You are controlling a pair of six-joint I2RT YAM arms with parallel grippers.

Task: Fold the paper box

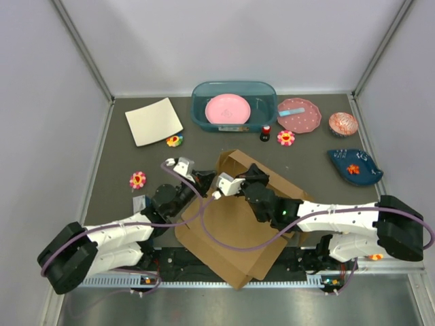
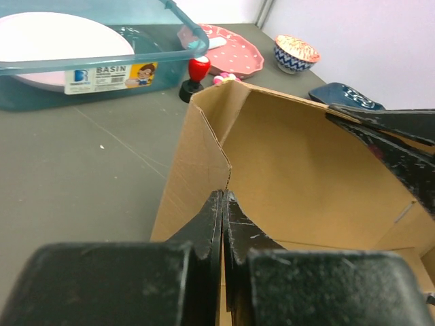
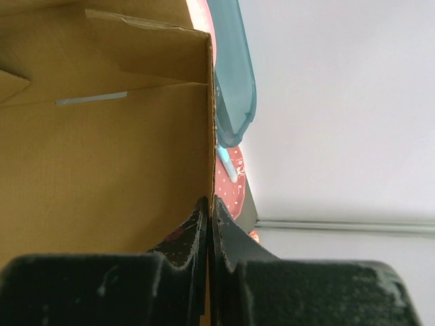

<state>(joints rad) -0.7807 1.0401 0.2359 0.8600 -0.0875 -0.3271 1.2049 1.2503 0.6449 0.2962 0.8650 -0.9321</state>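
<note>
The paper box [image 1: 228, 234] sits half-raised at the middle of the counter's near edge.
The left tool [image 2: 223, 204] is pinched tight on one standing wall and the right tool [image 3: 209, 207] on another; the far corner stands, the near panel lies flat, unfolded.

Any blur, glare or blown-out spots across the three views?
Top view: even light, sharp, soft shadows only. Left wrist: left gripper soft up close, cardboard box and basin label crisp. Right wrist: right gripper soft, wall bright, nearly washed out.
</note>
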